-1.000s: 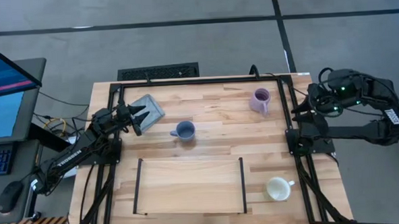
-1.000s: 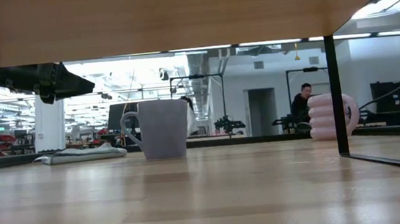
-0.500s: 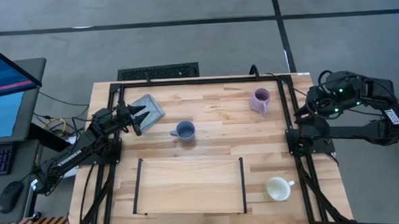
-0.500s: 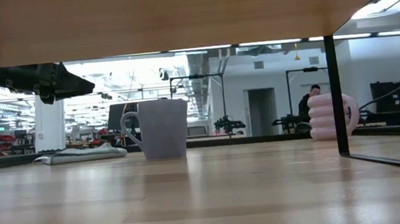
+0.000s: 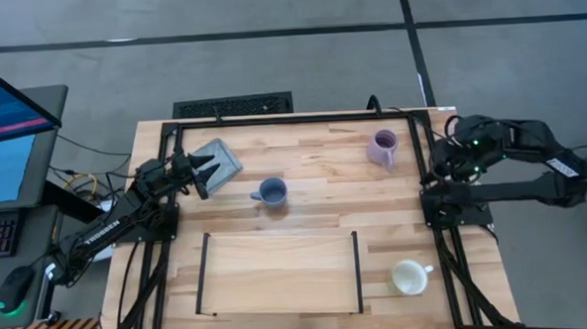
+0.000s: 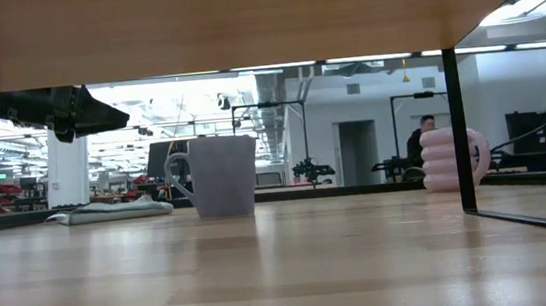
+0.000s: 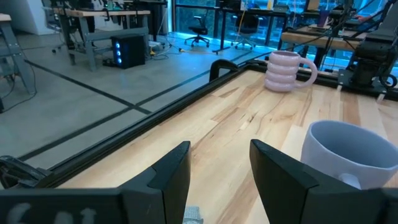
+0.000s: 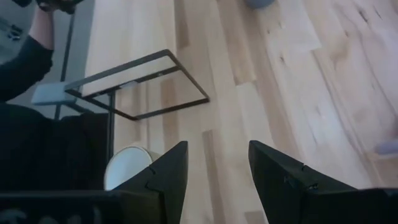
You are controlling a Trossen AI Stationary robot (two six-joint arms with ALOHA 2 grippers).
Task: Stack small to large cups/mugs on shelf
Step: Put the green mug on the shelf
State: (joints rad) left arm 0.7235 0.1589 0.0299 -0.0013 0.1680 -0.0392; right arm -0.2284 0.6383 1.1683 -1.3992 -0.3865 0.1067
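Note:
The small blue mug (image 5: 271,192) stands upright on the table, handle to the left, just beyond the shelf (image 5: 278,274). The shelf is a low light-wood board on black end bars. The lilac mug (image 5: 383,148) stands at the far right and the white mug (image 5: 410,276) at the near right, beside the shelf's right bar. My left gripper (image 5: 203,174) hovers open and level at the far left, above the table, pointing toward the blue mug (image 7: 348,162). My right gripper (image 5: 440,161) is open, raised over the table's right edge, tipped downward, with the white mug (image 8: 127,168) below it.
A flat grey square pad (image 5: 218,158) lies on the table at the far left, under my left gripper's fingers. The table has a black frame (image 5: 292,119) round its edge. Bare wood lies between the mugs. A person (image 6: 422,139) shows far off in the room.
My right gripper has come down and moved in toward the table's right edge, tipping more steeply downward, still open. Nothing on the table has moved.

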